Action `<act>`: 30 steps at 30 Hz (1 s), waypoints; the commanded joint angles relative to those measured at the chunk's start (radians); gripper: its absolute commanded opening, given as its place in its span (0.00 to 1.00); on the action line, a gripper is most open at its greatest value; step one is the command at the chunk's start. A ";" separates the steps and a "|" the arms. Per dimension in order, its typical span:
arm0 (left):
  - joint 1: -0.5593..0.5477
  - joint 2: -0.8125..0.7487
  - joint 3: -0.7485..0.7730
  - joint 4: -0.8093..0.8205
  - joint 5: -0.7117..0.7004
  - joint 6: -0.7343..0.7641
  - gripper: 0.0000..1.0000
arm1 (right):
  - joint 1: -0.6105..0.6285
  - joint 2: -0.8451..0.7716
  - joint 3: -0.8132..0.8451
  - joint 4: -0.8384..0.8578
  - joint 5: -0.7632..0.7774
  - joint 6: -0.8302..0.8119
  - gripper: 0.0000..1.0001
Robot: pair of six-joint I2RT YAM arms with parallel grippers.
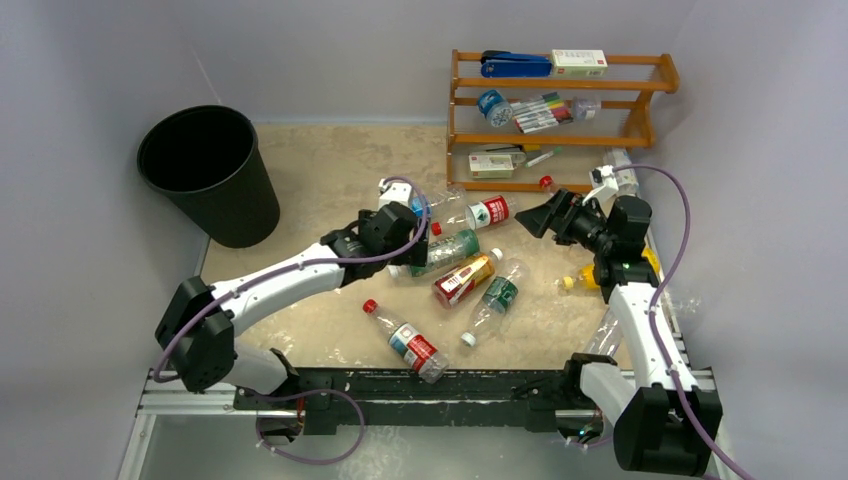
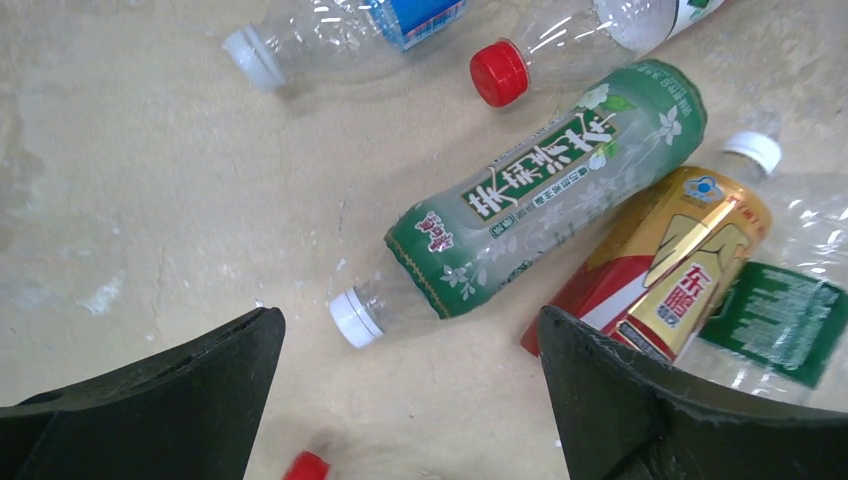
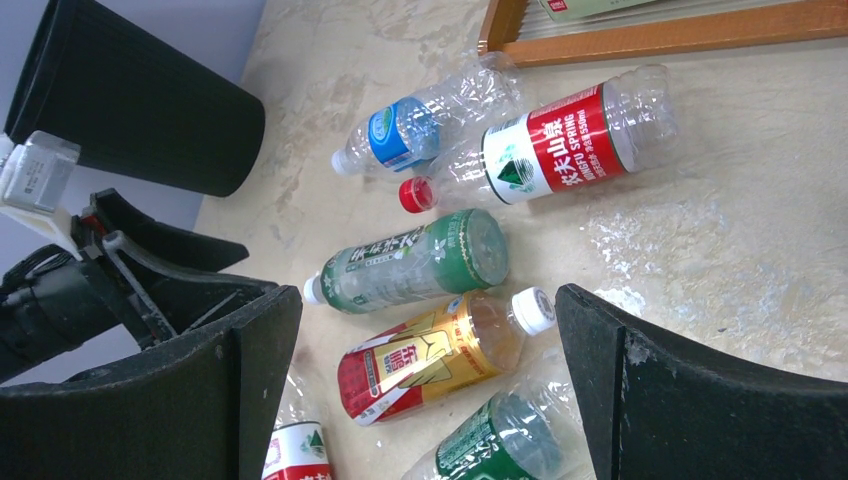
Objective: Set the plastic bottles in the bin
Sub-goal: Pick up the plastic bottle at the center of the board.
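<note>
Bin (image 1: 228, 205) far left; bottles (image 1: 462, 280) scattered centre, right of bin; rack (image 1: 560, 140) behind bottles, far right.

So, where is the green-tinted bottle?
Top view: the green-tinted bottle lies near the middle, its cap end by the left gripper, with the amber bottle alongside.

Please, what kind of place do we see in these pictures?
Probably a robotics lab test cell, not a home: two robot arms bolted at the edge of a plain-walled table, with plastic bottles strewn as props, a black bin and a wooden rack of stationery.

Plastic bottles (image 1: 465, 278) right of bin (image 1: 222, 200)
</note>
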 commanded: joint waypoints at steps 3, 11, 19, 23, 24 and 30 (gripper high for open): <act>-0.008 0.081 0.053 0.079 0.003 0.250 0.98 | 0.001 -0.009 0.024 0.035 0.005 -0.008 1.00; -0.011 0.210 0.070 0.123 0.078 0.314 0.98 | 0.001 0.007 0.014 0.053 0.002 -0.001 1.00; -0.011 0.285 0.081 0.172 0.146 0.332 0.97 | 0.000 0.020 0.009 0.062 -0.004 -0.001 1.00; -0.011 0.321 0.080 0.189 0.169 0.335 0.97 | 0.000 0.027 0.018 0.055 -0.005 -0.008 1.00; -0.012 0.331 0.079 0.194 0.170 0.332 0.97 | 0.001 0.029 0.019 0.056 -0.004 -0.008 1.00; -0.019 0.358 0.074 0.219 0.163 0.312 0.88 | 0.001 0.037 0.010 0.067 -0.009 -0.003 1.00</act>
